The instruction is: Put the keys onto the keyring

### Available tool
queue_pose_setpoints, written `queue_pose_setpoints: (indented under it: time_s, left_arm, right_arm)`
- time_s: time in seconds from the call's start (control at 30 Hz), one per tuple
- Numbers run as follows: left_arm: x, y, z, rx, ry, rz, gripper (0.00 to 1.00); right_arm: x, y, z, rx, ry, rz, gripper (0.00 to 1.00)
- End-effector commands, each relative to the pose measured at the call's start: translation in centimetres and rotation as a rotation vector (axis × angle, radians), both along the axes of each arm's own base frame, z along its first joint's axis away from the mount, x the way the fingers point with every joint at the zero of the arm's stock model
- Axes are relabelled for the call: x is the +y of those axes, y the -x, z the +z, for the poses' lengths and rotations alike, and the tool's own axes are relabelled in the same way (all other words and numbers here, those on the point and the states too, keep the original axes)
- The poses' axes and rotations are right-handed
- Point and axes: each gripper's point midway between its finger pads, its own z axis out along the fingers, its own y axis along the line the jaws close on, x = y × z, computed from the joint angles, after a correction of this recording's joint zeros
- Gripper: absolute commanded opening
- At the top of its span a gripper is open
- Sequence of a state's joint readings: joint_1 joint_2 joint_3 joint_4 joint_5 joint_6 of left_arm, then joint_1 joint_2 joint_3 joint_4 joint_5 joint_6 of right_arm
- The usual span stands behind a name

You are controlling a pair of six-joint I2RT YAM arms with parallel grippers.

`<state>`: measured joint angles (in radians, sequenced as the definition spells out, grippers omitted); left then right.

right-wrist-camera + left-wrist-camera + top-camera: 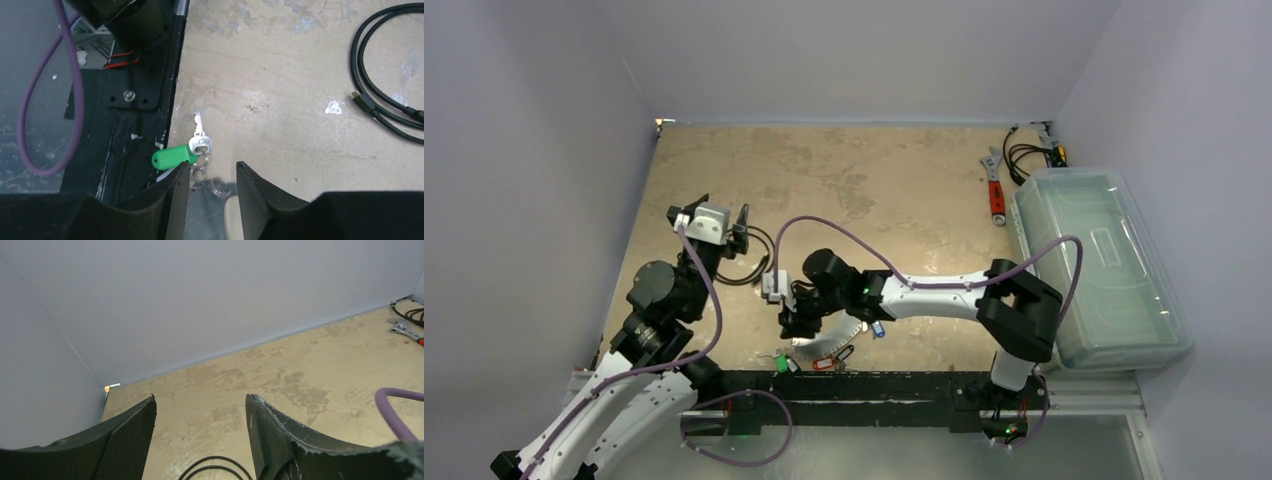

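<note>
Five keys (826, 362) lie close to the near edge of the tabletop (874, 190). The green key (781, 362) is furthest left, the red key (826, 362) is just beside it, and the blue key (877, 328) sits a little further in and to the right. The keyring (849, 332) shows as a silvery arc between the blue key and the right gripper (792, 322), partly hidden under that arm.

From the right wrist, the green key's tag points toward the black base rail, and its bare metal blade lies on the tabletop, pointing away from the jaws. A few small rings (199, 172) hang at its head, just in front of the left-hand fingertip (180, 185). The right gripper's jaws are parted just over this spot. A shiny grey surface fills the gap low down, but whether they touch it I cannot tell, and nothing looks clamped.

The left gripper (200, 397) is raised well off to the left and tilted toward the far wall, its jaws spread wide and released. A black cable loop (759, 262) lies on the tabletop below it, between the two arms.

Further out, a red-handled wrench (996, 190) lies near the far right corner. A clear plastic bin (1104, 270) sits along the right side. A purple cable (824, 225) arches over the right arm.
</note>
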<state>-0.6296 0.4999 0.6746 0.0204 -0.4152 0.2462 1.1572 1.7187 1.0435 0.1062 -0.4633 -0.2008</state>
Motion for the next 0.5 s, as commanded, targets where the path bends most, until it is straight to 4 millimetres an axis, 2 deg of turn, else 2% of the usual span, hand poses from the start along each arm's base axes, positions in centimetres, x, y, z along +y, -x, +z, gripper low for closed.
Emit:
queue_pose_setpoints:
  time_s: [0.0,0.2,0.47]
  left_arm:
    - [0.6,0.0,0.7,-0.027,0.017,0.024,0.64]
    - [0.7,-0.1,0.7,-0.027,0.016,0.024,0.64]
    - [0.6,-0.2,0.6,-0.022,0.015,0.017,0.64]
  right_arm:
    - [2.4,0.4,0.5,0.024,-0.032,-0.004,0.41]
    - [1.6,1.9,-2.0,-0.003,0.040,0.039,0.34]
    - [0.5,1.7,-4.8,-0.040,0.136,0.032,0.26]
